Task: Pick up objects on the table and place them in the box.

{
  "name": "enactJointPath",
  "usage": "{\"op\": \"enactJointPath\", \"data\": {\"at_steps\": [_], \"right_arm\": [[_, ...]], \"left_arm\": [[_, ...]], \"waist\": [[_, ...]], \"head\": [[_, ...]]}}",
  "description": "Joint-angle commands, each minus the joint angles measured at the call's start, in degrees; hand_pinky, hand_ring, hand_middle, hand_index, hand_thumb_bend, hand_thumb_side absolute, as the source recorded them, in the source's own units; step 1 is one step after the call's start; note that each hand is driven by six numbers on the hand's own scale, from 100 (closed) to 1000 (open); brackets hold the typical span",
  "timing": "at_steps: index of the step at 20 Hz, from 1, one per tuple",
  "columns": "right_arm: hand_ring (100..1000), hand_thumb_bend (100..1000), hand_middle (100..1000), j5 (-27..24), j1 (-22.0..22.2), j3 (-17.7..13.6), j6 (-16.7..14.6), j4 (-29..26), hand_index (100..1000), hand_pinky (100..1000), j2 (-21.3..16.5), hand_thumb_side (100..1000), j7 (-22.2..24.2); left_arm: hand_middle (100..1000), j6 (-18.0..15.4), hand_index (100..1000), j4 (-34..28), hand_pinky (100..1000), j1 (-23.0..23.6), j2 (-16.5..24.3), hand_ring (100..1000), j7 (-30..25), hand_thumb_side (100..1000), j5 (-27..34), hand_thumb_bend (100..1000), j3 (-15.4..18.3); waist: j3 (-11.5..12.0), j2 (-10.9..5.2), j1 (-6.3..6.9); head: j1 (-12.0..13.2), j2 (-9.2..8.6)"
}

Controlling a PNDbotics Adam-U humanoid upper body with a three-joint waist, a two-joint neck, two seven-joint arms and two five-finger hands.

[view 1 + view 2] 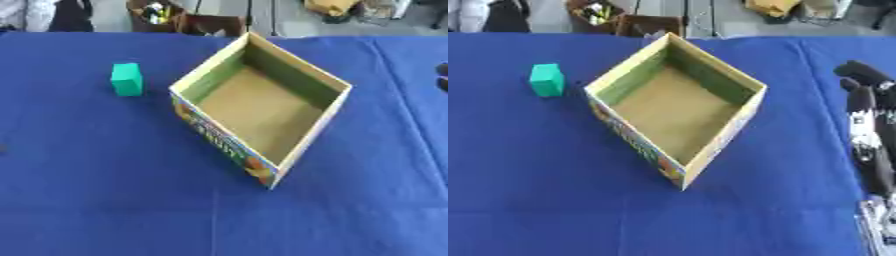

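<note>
A green block (127, 79) stands on the blue tablecloth to the left of the box. The open cardboard box (325, 116) sits turned cornerwise in the middle of the table, and nothing shows on its brown floor. My right hand (866, 95) is at the right edge of the right eye view, well right of the box, with its black fingers stretched out over the cloth and nothing in them. In the left eye view only a dark tip of that hand (443, 77) shows. My left hand appears in neither view.
The blue cloth (105, 190) covers the whole table. Beyond the far edge stand brown boxes (188, 20) and other clutter on the floor. Bare cloth lies in front of the box and around the block.
</note>
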Motion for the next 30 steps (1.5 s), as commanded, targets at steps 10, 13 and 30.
{"op": "enactJointPath", "data": {"at_steps": [10, 13, 30], "right_arm": [[903, 100, 745, 0.01, -0.14, -0.15, -0.53, -1.09, 847, 883, -1.04, 801, -0.37], [900, 100, 743, 0.14, 0.03, -0.10, -1.07, -1.09, 846, 881, -1.57, 800, -0.44], [900, 100, 743, 0.25, 0.69, 0.49, -1.52, -1.09, 845, 880, -2.49, 803, -0.43]], "left_arm": [[593, -2.00, 790, -0.99, 490, 0.85, 6.35, 473, -0.12, 916, -2.16, 137, -0.08], [665, -2.75, 830, -0.99, 540, 1.65, 11.33, 525, -0.03, 945, -4.92, 297, 0.04], [868, 0.14, 949, 4.87, 647, -2.38, 38.64, 722, -6.89, 1000, -15.13, 389, -3.29]], "waist": [[-0.41, -0.72, 0.44], [-0.53, -0.60, 0.65], [-2.05, -1.30, 1.99]], "head": [[0.26, 1.93], [0.48, 2.01], [1.75, 3.26]]}}
